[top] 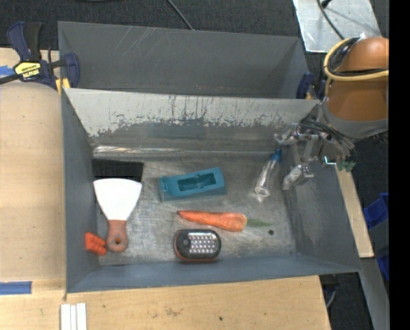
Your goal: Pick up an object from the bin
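Observation:
My gripper [276, 186] hangs at the right side of the bin, a little above the floor. Its two metal fingers stand apart, open, with nothing between them. Nearest to it is a clear tube; an orange toy carrot [215, 219] is lying flat below and to its left, its thin green stem pointing right. A teal rectangular block [191, 183] with a recessed top lies to the gripper's left, near the middle of the bin. Below the carrot, at the front wall, sits an oval black and orange gadget [197, 245] with a grey grille.
On the left lie a white scraper with a brown handle [117, 201], a black block [117, 168] behind it and a small orange piece [94, 243]. The bin's sloped right wall is close beside the gripper.

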`<state>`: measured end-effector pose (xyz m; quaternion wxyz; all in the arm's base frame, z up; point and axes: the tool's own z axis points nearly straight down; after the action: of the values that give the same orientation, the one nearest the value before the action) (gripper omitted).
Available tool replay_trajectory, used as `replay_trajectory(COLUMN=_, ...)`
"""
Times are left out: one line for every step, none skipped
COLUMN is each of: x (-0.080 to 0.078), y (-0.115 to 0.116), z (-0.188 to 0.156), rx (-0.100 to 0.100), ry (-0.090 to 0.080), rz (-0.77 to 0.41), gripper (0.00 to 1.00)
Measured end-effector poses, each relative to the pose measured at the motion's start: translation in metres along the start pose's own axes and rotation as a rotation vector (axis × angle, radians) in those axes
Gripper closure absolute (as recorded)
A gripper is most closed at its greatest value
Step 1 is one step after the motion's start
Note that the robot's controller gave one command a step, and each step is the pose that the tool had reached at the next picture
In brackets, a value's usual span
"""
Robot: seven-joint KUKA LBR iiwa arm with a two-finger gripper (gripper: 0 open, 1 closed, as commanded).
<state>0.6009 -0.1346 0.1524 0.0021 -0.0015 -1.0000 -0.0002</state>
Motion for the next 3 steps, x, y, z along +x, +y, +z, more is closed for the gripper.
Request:
replay_trajectory(x=-0.002, y=0.001, z=-0.005, rx=0.001, ry=-0.008, rz=-0.003, gripper=0.00)
replay_trajectory(x=-0.014, y=0.008, z=0.049, rx=0.005, ry=-0.015, rz=-0.285, gripper=0.00)
replay_trajectory(x=-0.014, y=0.010, z=0.067, rx=0.004, ry=-0.014, rz=-0.398, gripper=0.00)
